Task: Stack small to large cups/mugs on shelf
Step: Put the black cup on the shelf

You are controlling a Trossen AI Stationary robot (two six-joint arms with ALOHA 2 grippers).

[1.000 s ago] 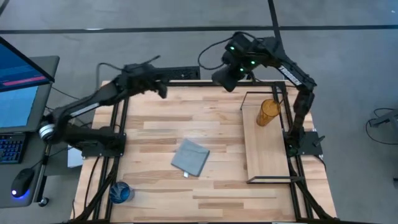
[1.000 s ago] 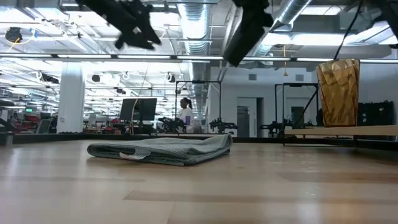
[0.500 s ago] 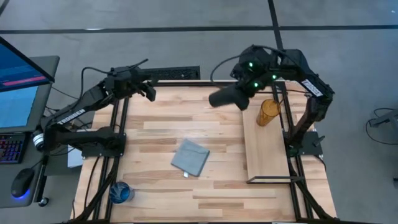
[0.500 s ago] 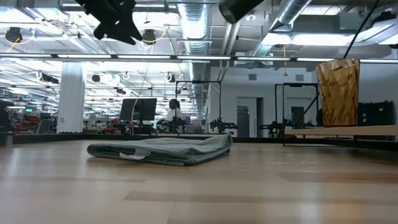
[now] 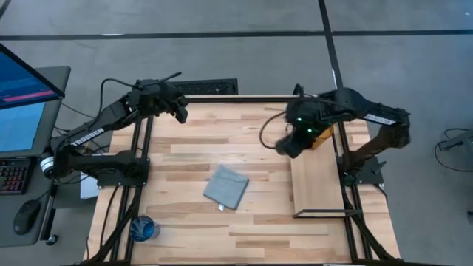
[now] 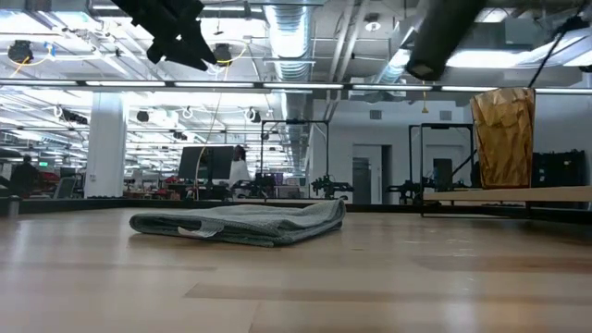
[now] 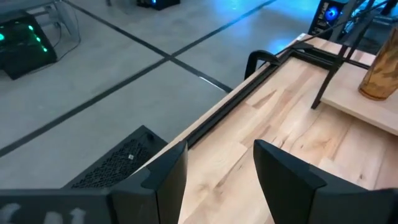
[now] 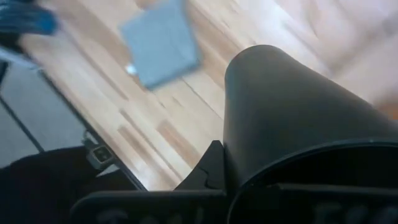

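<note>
Black cup (image 5: pixel 287 143) clenched in right hand (image 5: pixel 297 137), above shelf (image 5: pixel 316 185) edge nr amber tumbler (image 6: pixel 504 137).

A mid-height black cup (image 5: pixel 287 145) hangs tilted in the air at the long light-wood shelf's (image 5: pixel 316 188) inner edge, a tall amber translucent tumbler (image 6: pixel 504 137) stands upright on the shelf's far end, and a short blue translucent cup (image 5: pixel 143 229) sits at the worktop's near left corner.

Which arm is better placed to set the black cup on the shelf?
Right. Its hand already holds the black cup beside the shelf; the left hand is open at the far-left corner.
</note>
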